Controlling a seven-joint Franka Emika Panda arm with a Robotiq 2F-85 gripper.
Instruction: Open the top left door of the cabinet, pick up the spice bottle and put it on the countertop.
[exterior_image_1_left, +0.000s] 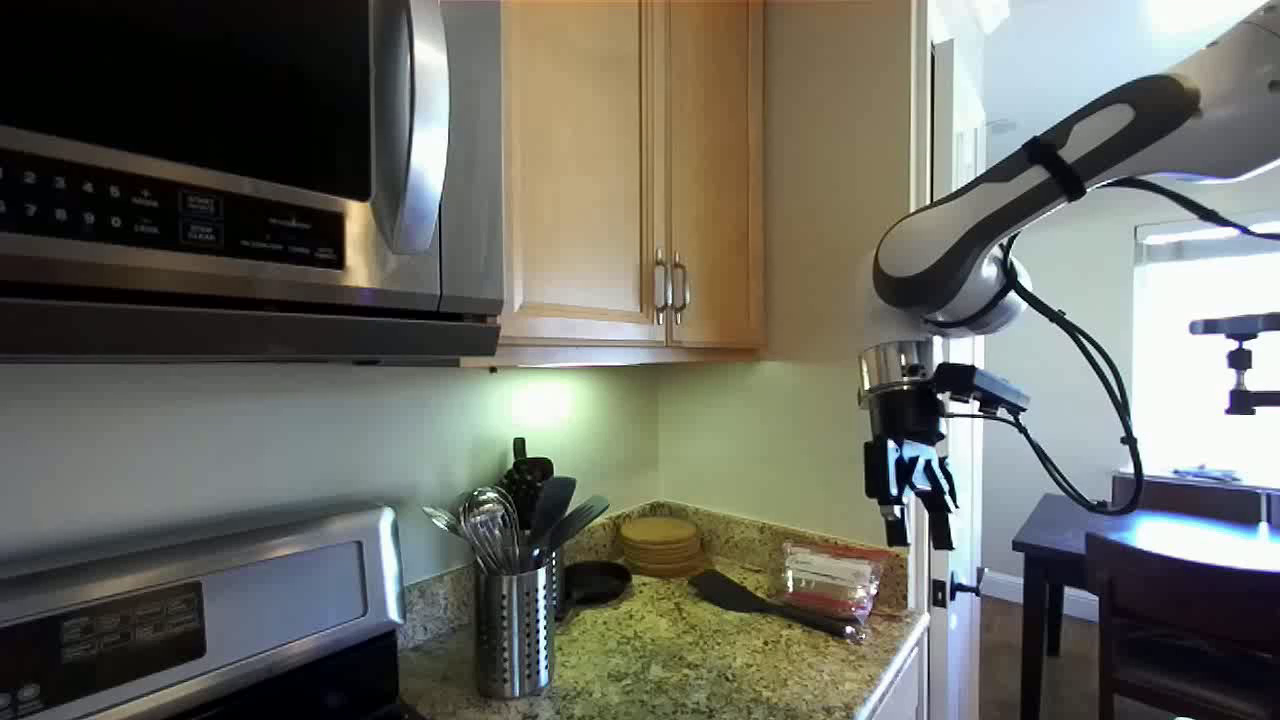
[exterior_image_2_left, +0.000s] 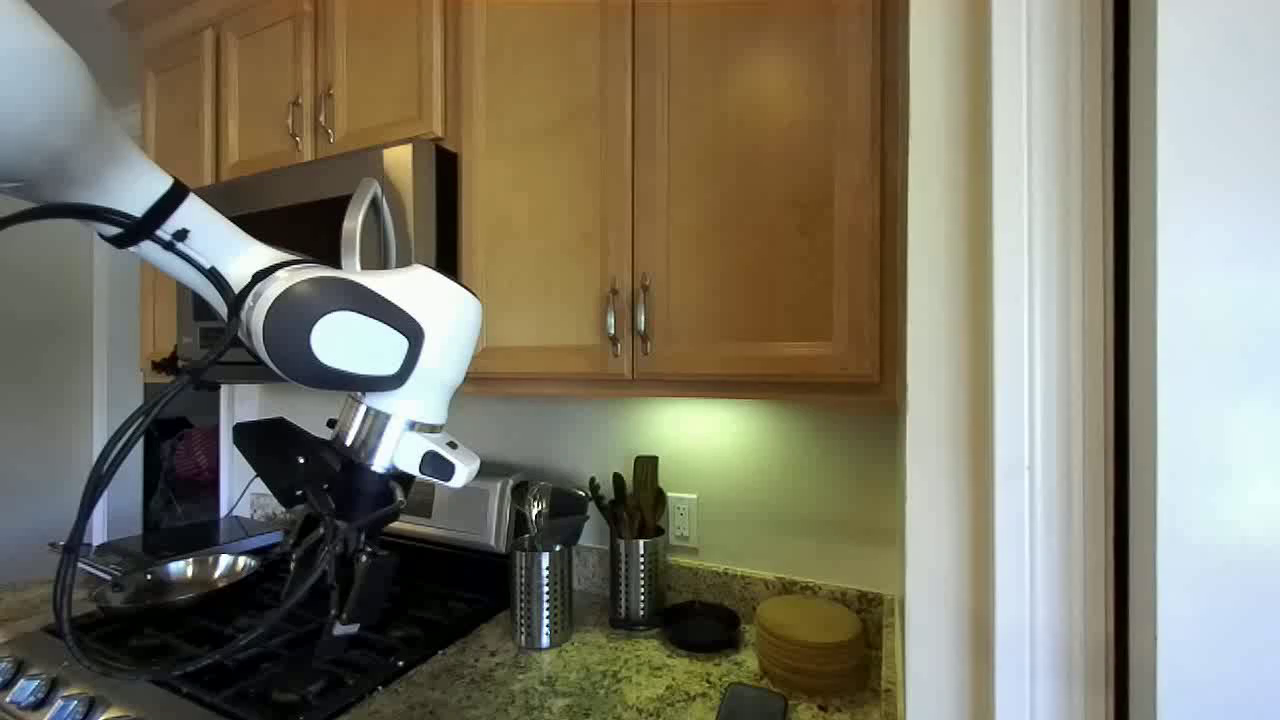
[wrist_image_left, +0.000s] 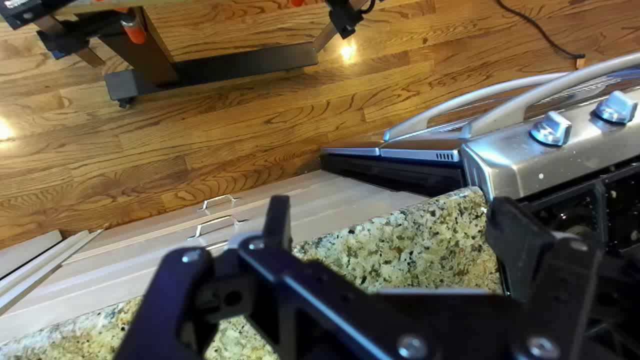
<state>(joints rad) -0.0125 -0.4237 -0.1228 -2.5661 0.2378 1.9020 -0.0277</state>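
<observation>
The light maple cabinet (exterior_image_1_left: 632, 355) hangs above the countertop (exterior_image_1_left: 640, 670) in both exterior views. Its top left door (exterior_image_1_left: 580, 170) (exterior_image_2_left: 545, 180) is shut, with a silver bar handle (exterior_image_1_left: 660, 285) (exterior_image_2_left: 612, 318) near its right edge. The twin door (exterior_image_2_left: 755, 180) beside it is also shut. The spice bottle is not in view. My gripper (exterior_image_1_left: 920, 535) points down, open and empty, apart from the cabinet and lower than its handles. It also shows in an exterior view (exterior_image_2_left: 332, 600). In the wrist view its fingers (wrist_image_left: 391, 217) stand wide apart above the granite countertop (wrist_image_left: 400, 245).
A steel microwave (exterior_image_1_left: 210, 265) adjoins the cabinet, above the stove (exterior_image_2_left: 430, 610). Steel utensil holders (exterior_image_1_left: 515, 640) (exterior_image_2_left: 638, 585), a stack of round tan pieces (exterior_image_1_left: 660, 545), a black spatula (exterior_image_1_left: 735, 593) and a clear package (exterior_image_1_left: 830, 580) are on the countertop. A pan (exterior_image_2_left: 190, 578) sits on the stove.
</observation>
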